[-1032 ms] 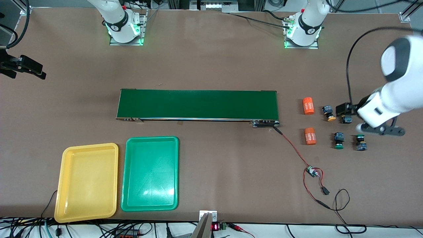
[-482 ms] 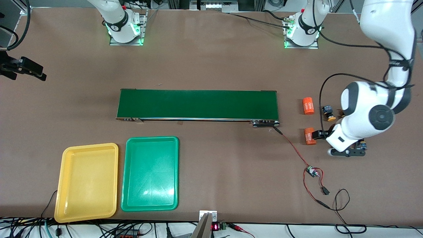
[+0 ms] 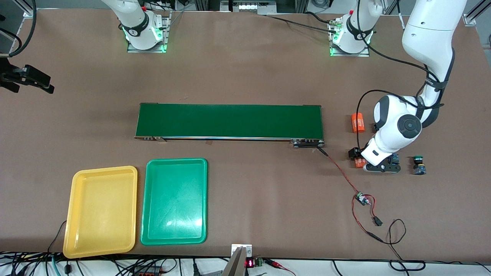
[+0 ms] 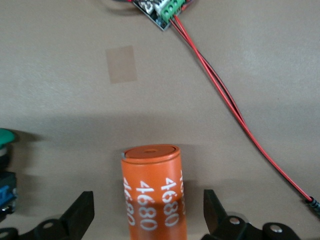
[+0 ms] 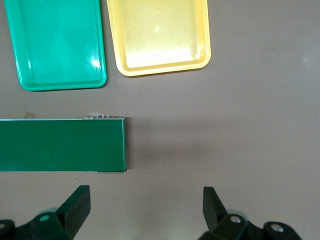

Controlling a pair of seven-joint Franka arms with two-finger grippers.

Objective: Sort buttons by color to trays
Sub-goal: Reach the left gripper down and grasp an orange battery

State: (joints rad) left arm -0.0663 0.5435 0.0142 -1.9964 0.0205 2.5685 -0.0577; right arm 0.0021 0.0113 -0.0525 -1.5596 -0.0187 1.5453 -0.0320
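My left gripper (image 3: 381,168) (image 4: 148,205) hangs low and open, its fingers on either side of an orange cylinder (image 3: 358,163) (image 4: 152,192) with white print, with gaps on both sides. One green-capped button (image 3: 419,164) stands on the table toward the left arm's end. Another button (image 3: 394,157) (image 4: 5,150) peeks out beside the gripper. The yellow-capped buttons are hidden under the left arm. The yellow tray (image 3: 100,211) (image 5: 157,35) and green tray (image 3: 174,201) (image 5: 55,42) lie empty side by side. My right gripper (image 5: 147,205) waits open and empty, high over bare table by the conveyor's end.
A long dark-green conveyor belt (image 3: 230,120) (image 5: 60,145) crosses the middle of the table. A second orange cylinder (image 3: 358,123) lies farther from the front camera than the first. A small circuit board (image 3: 361,199) (image 4: 165,10) with red wires lies nearer to the camera.
The left arm has swung from over the buttons toward the conveyor, and its gripper now straddles the nearer orange cylinder. The right arm has not moved.
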